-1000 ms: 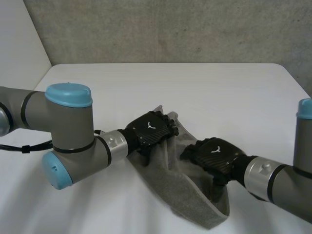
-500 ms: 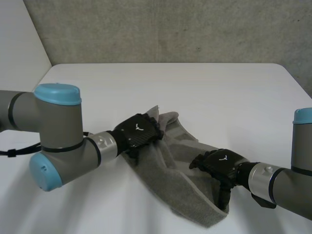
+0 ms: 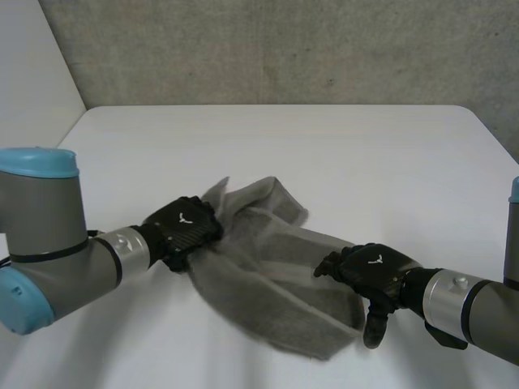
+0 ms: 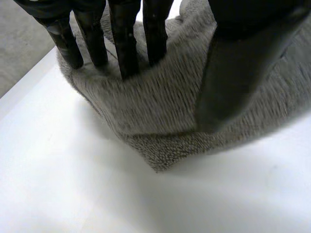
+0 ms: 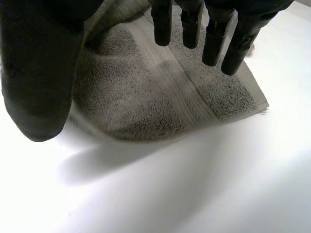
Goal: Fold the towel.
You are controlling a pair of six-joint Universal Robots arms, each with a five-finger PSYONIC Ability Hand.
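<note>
Grey towel (image 3: 268, 275) lies crumpled near the front middle of the white table (image 3: 324, 146), stretched loosely between the two hands and not flat anywhere, with bunched folds rising at its far side. The left hand (image 3: 182, 231) is at the towel's left end. In its wrist view the straight fingers (image 4: 124, 43) dig into the pile, the thumb (image 4: 233, 73) is clamped across the same bunch, and a corner (image 4: 158, 162) hangs free below with shadow under it, so I read that as a pinch on the cloth near that corner, raised slightly off the table. The right hand (image 3: 369, 271) is at the towel's right end. Its wrist view shows the fingers (image 5: 214, 39) straight and side by side, tips at or just over the banded hem, with the thumb (image 5: 39, 73) standing apart at the cloth's edge and nothing caught between them, so it's relaxed and at most resting on the cloth (true contact is hard to call). Step in hand, by my judgement: spreading or straightening the towel, no fold made yet, so the task is at an early stage. The next move likely calls for the right hand to get a real hold on its end or corner, then both hands pulling apart to flatten the cloth before one edge goes over the other. Risk: the unpinched right end slips and the towel just drags toward the left hand.
</note>
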